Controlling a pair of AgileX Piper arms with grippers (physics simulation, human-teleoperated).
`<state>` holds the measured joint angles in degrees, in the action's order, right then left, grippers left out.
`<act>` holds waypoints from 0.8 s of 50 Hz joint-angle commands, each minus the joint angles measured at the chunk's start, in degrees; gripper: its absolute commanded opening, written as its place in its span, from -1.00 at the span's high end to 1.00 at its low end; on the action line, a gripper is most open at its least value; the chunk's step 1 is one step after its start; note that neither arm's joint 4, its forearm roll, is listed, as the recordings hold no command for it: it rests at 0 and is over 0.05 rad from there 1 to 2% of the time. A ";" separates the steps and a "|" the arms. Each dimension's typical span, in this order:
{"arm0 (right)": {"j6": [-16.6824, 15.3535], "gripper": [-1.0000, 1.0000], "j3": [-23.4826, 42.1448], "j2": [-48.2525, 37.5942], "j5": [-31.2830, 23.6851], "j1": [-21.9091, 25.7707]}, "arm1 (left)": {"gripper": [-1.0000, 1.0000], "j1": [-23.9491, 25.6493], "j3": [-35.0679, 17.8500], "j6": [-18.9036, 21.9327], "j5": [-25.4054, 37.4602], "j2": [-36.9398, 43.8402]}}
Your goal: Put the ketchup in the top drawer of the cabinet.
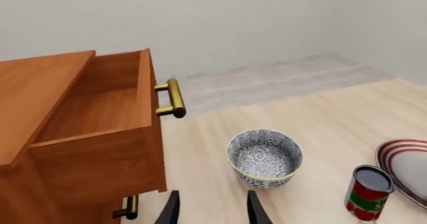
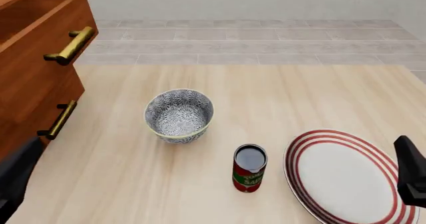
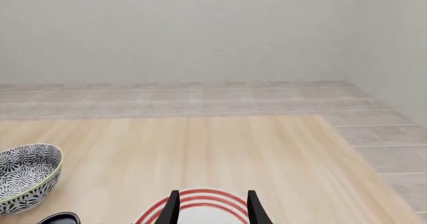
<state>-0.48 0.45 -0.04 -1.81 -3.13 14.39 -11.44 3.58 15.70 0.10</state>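
Observation:
The ketchup (image 2: 250, 168) is a small red-labelled can with a green band, standing upright on the table between the bowl and the plate; it also shows as the ketchup (image 1: 368, 192), and only its dark top shows as the ketchup (image 3: 60, 218). The reddish-brown cabinet (image 2: 27, 94) stands at the left. Its top drawer (image 1: 93, 107) is pulled out, nothing visible inside, with its brass handle (image 2: 70, 46) on the front. My left gripper (image 1: 212, 211) is open with nothing between its fingers, beside the cabinet and short of the bowl. My right gripper (image 3: 213, 210) is open above the plate's edge.
A blue-white patterned bowl (image 2: 179, 115) sits mid-table, left of and behind the can. A white plate with red rings (image 2: 342, 176) lies at the right front. The lower drawer's brass handle (image 2: 59, 119) juts out below the open drawer. A tiled floor lies beyond the table's far edge.

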 commanded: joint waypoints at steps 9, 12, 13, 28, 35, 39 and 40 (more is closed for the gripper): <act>0.52 -1.00 -0.27 0.00 -0.10 1.08 | -1.00 17.55 -2.28 4.36 -6.58 16.33; 0.49 -1.00 -0.21 0.00 -0.05 1.12 | -1.00 18.94 -3.47 4.23 -9.10 20.52; 0.50 -1.00 -0.22 0.00 -0.03 1.07 | -1.00 20.54 -4.41 3.79 -10.37 22.81; 0.89 -1.00 -0.34 0.02 0.10 1.11 | -1.00 34.66 -12.89 0.91 -18.90 49.05; 0.69 -1.00 -0.43 0.02 0.04 1.35 | -1.00 37.11 -19.27 5.10 -21.50 57.63; -0.08 -1.00 -0.42 0.02 -0.01 0.71 | -1.00 36.92 -23.83 5.09 -19.07 64.18; -0.27 -1.00 -0.42 0.02 -0.06 0.61 | -1.00 36.75 -24.89 4.66 -18.55 64.97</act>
<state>0.06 0.07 -0.02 -1.80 -2.07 48.04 -27.77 7.39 -2.68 51.32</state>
